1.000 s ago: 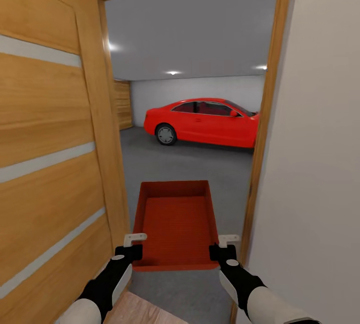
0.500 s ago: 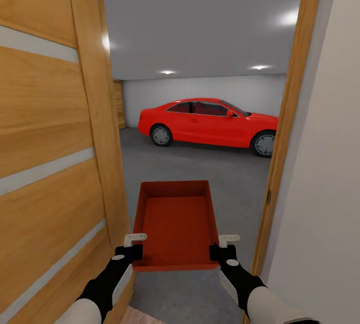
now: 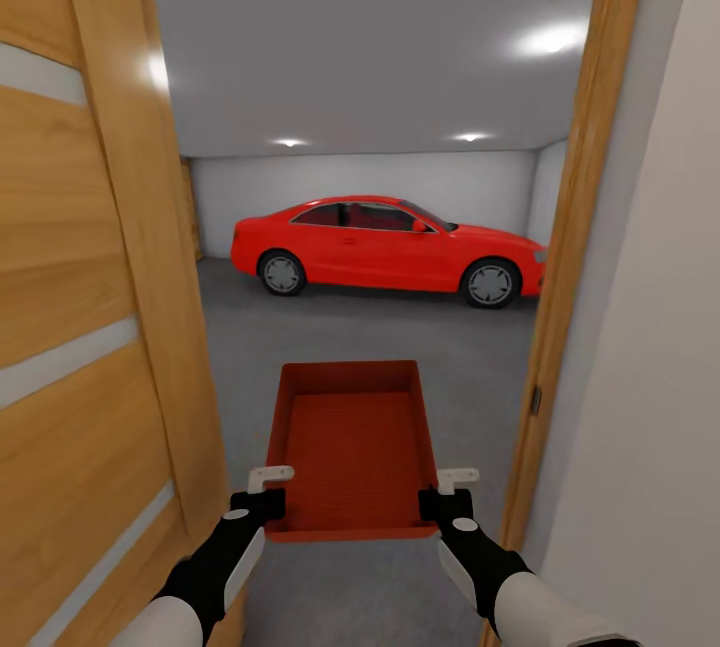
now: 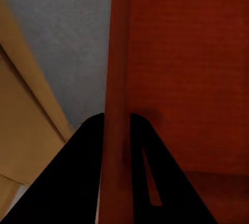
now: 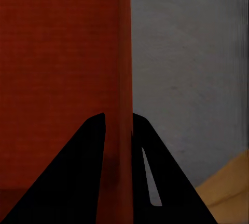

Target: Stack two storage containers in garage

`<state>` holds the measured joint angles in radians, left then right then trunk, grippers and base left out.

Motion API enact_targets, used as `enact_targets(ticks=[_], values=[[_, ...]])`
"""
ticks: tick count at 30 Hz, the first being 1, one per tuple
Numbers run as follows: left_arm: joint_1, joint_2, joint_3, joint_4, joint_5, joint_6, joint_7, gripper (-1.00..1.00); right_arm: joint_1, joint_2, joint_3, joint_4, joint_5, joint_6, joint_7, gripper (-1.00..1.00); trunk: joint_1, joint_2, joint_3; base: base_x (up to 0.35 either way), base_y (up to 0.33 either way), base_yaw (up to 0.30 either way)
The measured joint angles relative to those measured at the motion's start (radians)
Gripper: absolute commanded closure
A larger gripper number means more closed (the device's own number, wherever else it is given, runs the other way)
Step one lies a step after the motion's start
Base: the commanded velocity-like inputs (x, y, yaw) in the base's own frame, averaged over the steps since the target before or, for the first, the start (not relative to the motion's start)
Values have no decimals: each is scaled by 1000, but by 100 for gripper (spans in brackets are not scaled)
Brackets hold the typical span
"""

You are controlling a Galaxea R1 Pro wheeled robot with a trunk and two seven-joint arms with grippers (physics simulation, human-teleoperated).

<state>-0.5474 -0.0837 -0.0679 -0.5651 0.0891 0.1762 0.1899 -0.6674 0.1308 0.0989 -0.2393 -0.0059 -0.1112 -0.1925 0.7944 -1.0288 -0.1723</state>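
Observation:
I hold one orange-red storage container level in front of me, open side up and empty, in the doorway to the garage. My left gripper is shut on its left wall near the close corner, and my right gripper is shut on its right wall. In the left wrist view the dark fingers straddle the ribbed wall; the right wrist view shows the same clamp on the container's wall. Beneath the container lies the garage's dark grey floor.
An orange wooden door stands open close on my left. The wooden door frame and a white wall are close on my right. A shiny red car is parked across the far side of the garage.
The camera has advanced through the doorway and turned, so more of the garage and the whole car show. The container and both grippers keep their places relative to me.

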Motion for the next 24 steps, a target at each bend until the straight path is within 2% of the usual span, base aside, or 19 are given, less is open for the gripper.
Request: enact_targets(ticks=[2, 15, 24], values=[[0, -1, 0, 0, 0, 0, 1, 100, 0, 0, -10, 0, 9, 0, 3, 100, 0, 0, 0, 215, 244, -287], [0, -1, 0, 0, -1, 0, 1, 100, 0, 0, -10, 0, 8, 0, 3, 100, 0, 0, 0, 219, 237, -278], [0, -1, -1, -4, -1, 11, 3, 100, 0, 0, -10, 1, 5, 6, 4, 100, 0, 0, 0, 19, 14, -9]])
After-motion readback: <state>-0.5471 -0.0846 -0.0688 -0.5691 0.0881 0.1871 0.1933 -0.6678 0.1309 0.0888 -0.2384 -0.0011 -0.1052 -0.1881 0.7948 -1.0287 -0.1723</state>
